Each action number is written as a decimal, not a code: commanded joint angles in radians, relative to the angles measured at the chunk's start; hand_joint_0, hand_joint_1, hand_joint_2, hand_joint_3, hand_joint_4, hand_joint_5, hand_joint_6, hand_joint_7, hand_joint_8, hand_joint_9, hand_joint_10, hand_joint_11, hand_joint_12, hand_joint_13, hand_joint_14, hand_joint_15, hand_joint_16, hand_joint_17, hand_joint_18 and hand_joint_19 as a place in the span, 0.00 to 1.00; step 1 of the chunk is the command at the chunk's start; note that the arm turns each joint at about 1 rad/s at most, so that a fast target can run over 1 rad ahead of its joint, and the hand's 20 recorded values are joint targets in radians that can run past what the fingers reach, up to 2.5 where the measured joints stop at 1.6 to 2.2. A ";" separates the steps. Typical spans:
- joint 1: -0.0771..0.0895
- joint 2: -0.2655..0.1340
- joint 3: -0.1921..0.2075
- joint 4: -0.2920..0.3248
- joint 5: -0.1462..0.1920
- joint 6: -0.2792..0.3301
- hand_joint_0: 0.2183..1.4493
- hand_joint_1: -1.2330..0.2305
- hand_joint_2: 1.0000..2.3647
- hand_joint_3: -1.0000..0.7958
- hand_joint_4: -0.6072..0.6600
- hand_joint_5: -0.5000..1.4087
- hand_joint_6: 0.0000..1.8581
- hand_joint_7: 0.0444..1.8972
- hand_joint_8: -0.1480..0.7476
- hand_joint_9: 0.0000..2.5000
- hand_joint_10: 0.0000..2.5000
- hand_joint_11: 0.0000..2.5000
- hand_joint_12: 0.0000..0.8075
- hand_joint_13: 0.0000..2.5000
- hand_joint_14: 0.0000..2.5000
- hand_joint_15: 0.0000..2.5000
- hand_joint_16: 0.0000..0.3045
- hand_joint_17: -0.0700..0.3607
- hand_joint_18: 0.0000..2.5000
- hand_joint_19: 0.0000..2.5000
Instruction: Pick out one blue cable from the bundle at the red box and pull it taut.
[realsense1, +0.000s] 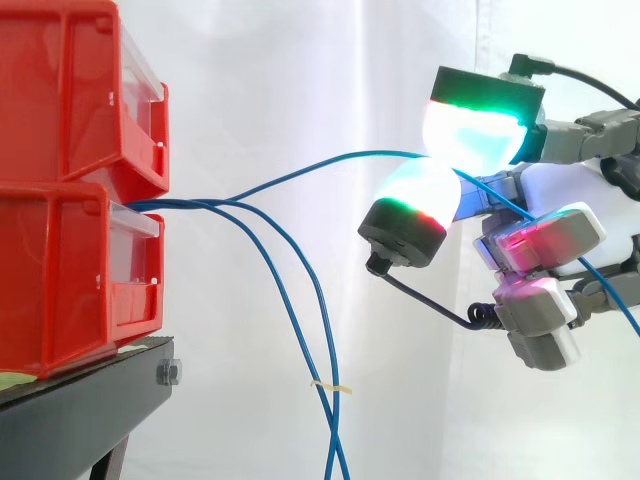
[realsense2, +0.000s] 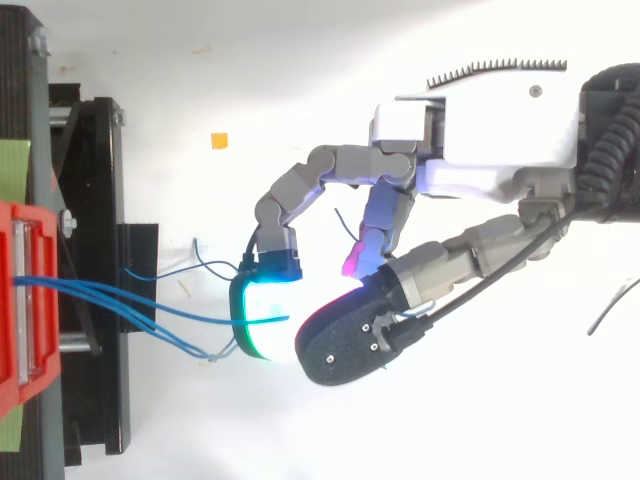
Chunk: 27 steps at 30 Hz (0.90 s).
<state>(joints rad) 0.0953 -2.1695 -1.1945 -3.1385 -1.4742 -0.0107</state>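
side view puts the robot hand (realsense1: 560, 190) well off the right end of the black stand (realsense1: 80, 410), two glowing pads (realsense1: 475, 135) clamped on one blue cable (realsense1: 345, 157). the cable runs leftward, bowed upward, to the bundle (realsense1: 185, 204) at the lower red bin (realsense1: 60, 270). pulling away from the bin should straighten it. its anchoring inside the bin is hidden, and its tail is cut off.

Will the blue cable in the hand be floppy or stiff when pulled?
Probably floppy: the blue cable bows between red bin and hand, and the loose cables hang limp. It looks thin, so it might slip from the pads.
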 joint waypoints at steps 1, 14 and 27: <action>0.000 -0.001 0.000 0.000 0.000 0.000 0.31 0.35 0.01 0.43 0.41 0.25 0.45 0.50 0.51 0.54 0.01 0.25 0.41 0.44 0.01 0.24 0.16 0.42 0.39 0.26; 0.000 0.000 0.000 0.000 0.000 0.000 0.31 0.35 0.01 0.43 0.41 0.25 0.45 0.50 0.50 0.54 0.01 0.25 0.41 0.44 0.01 0.24 0.16 0.42 0.40 0.26; 0.000 0.000 0.000 0.000 0.000 0.000 0.31 0.35 0.01 0.43 0.41 0.25 0.45 0.50 0.50 0.54 0.01 0.25 0.41 0.44 0.01 0.24 0.16 0.41 0.40 0.26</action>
<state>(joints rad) 0.0952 -2.1696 -1.1948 -3.1386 -1.4742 -0.0107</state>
